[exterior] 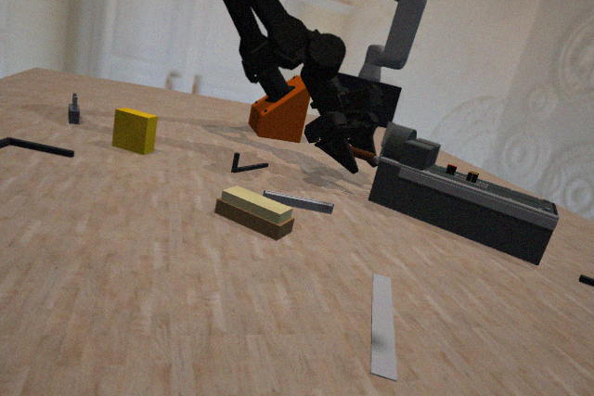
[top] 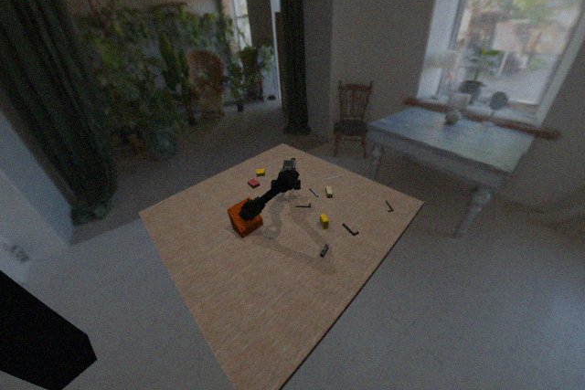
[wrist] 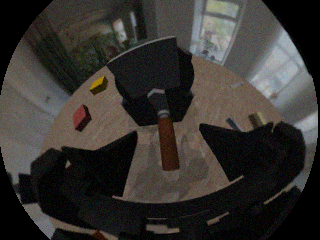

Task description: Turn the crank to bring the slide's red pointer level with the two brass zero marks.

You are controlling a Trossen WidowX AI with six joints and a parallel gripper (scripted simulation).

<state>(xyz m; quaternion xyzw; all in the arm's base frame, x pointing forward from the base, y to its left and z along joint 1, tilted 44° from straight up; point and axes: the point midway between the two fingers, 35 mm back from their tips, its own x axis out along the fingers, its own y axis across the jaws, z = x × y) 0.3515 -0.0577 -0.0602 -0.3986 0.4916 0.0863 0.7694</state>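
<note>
One gripper [exterior: 365, 158] [wrist: 168, 130], black, fingers spread; one crank handle [exterior: 363, 154] [wrist: 168, 145] (brown, rather handsome), between them, ungripped.

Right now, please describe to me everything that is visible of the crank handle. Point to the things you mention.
The handle [exterior: 363, 154] [wrist: 168, 145] is a slim, reddish-brown grip that looks like wood. It widens a little toward its free end. At its other end, a grey collar and a dark arm join it to the machine [exterior: 460, 211] [wrist: 150, 67]. It sticks out from the machine's end above the table. In the wrist view it lies between the open tool's [wrist: 168, 129] two fingers, with a gap on each side.
</note>
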